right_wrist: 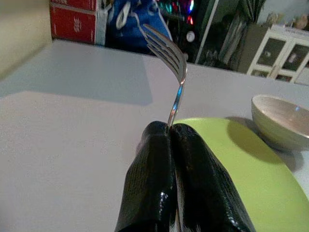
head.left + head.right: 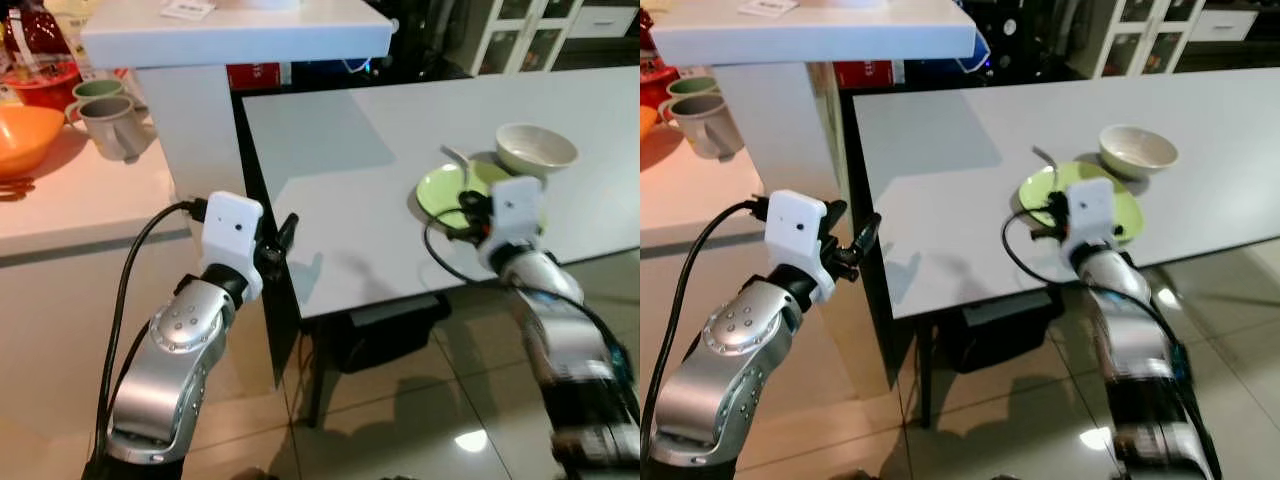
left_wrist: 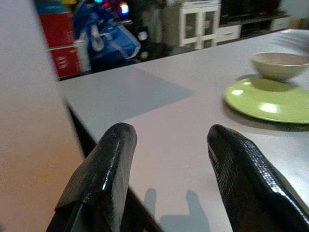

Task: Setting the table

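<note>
A green plate (image 2: pixel 440 188) lies on the white table (image 2: pixel 350 180) near its front edge, with a cream bowl (image 2: pixel 536 149) just behind it. My right gripper (image 1: pixel 170 133) hovers over the plate's near left rim, shut on a silver fork (image 1: pixel 171 63) whose tines point up and away. The fork's head (image 2: pixel 455 156) also pokes out above the wrist. My left gripper (image 3: pixel 166 145) is open with nothing between its fingers, held at the table's left front corner (image 2: pixel 285 240).
A white counter (image 2: pixel 80 200) to my left carries an orange bowl (image 2: pixel 22 137), a grey mug, a green mug and a red bowl. A white shelf (image 2: pixel 235 30) juts over the table's left end. Tiled floor lies below.
</note>
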You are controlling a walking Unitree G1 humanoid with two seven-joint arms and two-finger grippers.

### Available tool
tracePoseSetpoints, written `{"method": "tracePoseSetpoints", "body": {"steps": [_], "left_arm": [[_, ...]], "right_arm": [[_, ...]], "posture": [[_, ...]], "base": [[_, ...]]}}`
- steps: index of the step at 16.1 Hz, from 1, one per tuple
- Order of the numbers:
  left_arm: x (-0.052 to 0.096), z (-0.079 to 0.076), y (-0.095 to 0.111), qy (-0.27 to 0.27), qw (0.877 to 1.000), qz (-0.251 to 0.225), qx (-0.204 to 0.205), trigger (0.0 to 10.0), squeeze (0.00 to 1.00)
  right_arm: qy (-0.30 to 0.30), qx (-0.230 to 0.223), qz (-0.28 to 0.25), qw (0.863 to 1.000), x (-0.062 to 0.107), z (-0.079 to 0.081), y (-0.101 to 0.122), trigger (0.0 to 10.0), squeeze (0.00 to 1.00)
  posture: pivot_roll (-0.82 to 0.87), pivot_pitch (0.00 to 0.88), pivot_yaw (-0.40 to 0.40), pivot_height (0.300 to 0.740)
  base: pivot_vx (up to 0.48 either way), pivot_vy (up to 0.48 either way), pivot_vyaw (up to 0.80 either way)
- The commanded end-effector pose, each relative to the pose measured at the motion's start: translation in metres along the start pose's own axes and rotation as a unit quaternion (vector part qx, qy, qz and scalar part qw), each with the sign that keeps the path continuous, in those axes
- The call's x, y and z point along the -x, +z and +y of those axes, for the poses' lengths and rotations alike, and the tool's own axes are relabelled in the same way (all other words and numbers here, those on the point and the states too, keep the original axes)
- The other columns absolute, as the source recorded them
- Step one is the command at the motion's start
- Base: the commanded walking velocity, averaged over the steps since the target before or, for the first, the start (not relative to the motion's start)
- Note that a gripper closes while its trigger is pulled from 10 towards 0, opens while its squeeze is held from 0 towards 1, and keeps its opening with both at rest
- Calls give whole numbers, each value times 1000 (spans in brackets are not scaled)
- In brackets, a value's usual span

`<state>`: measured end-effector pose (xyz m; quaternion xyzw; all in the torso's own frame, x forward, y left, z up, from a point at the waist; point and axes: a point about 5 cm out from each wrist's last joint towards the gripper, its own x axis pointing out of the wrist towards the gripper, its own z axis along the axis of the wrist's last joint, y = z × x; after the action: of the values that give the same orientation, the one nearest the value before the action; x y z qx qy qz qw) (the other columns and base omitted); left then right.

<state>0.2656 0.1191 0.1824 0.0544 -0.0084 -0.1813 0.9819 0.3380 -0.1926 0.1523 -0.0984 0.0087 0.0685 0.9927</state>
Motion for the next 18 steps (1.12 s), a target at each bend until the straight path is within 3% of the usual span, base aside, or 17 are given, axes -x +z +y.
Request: {"method": "tracePoseSetpoints", "body": {"steps": [1, 5, 10, 13, 15, 18], "left_arm": [[2, -7, 5, -21, 1000, -13, -11, 10000, 0], [14, -8, 5, -26, 1000, -7, -15, 10000, 0], [29, -9, 6, -24, 1000, 4, -19, 10000, 0], [30, -2, 10, 13, 1000, 1, -14, 10000, 0], [25, 5, 9, 44, 999, -7, -24, 10000, 0], [15, 9, 10, 52, 998, -21, -23, 10000, 0]], "right_arm": [[0, 8, 3, 1000, -6, 2, -1, 10000, 0], [15, 10, 26, 999, -36, 14, 2, 10000, 0], [14, -3, 38, 999, -52, 20, 3, 10000, 0], [13, -25, 17, 999, -51, 16, 6, 10000, 0], [10, -53, -21, 998, -44, 14, 15, 10000, 0], [-5, -54, -48, 997, -30, 8, 20, 10000, 0]], "posture": [[50, 43, -11, 740], [97, 89, -42, 740], [150, 137, -65, 740], [147, 129, -75, 740], [124, 102, -66, 740], [87, 62, -41, 740]], "base": [[0, 0, 0], [0, 0, 0], [0, 0, 0], [0, 0, 0], [0, 0, 0], [0, 0, 0]]}}
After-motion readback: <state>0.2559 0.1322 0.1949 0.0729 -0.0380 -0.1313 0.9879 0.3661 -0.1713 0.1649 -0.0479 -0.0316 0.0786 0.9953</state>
